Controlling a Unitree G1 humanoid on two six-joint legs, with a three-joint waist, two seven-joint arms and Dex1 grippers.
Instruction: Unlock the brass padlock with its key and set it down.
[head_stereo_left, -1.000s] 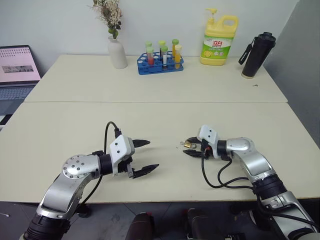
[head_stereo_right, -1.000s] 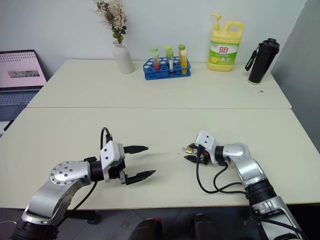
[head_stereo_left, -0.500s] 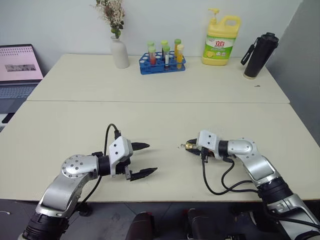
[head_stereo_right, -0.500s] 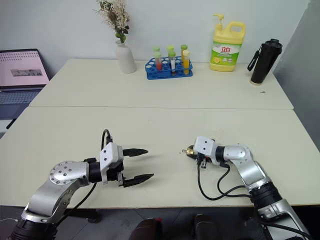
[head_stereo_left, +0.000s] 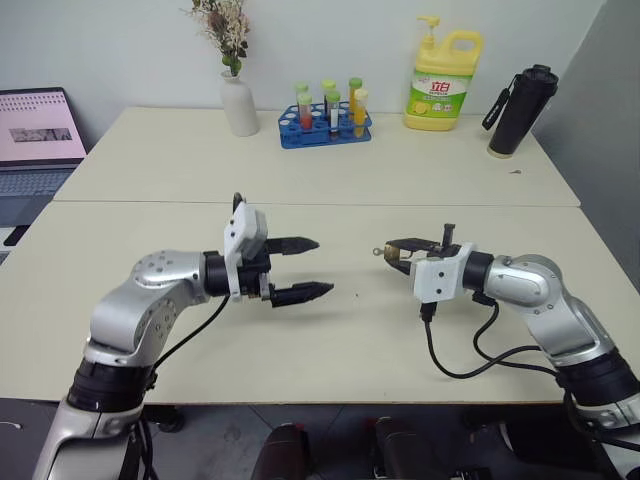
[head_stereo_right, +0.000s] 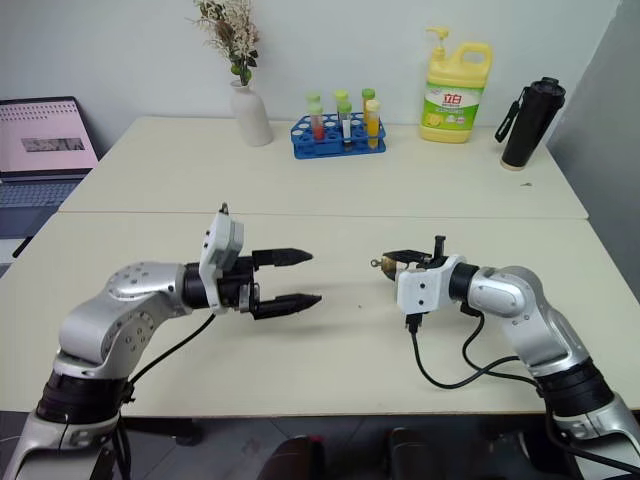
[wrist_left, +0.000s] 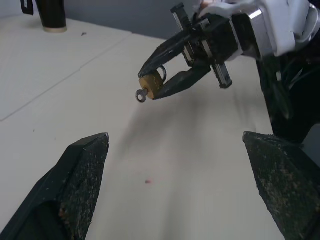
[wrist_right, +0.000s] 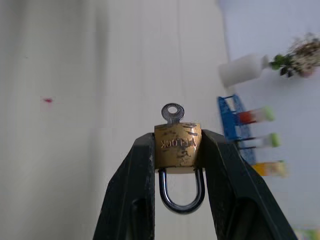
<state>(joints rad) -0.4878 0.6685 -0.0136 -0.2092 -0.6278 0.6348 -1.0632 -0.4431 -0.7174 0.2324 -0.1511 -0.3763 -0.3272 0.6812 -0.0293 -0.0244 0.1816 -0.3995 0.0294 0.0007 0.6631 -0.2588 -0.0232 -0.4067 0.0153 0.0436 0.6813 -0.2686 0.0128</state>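
A: Where was the brass padlock (wrist_right: 177, 145)?
B: Above the surface (head_stereo_left: 330, 190), right of centre, pinched between the right tool's (head_stereo_left: 400, 251) fingers, its key (wrist_right: 172, 112) in the body.
A: And the left tool (head_stereo_left: 310, 268)?
B: Spread wide, holding nothing, facing the padlock.

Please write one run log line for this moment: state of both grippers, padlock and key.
right gripper: shut on brass padlock, above table | key: in lock, facing left gripper | left gripper: jaws open, empty
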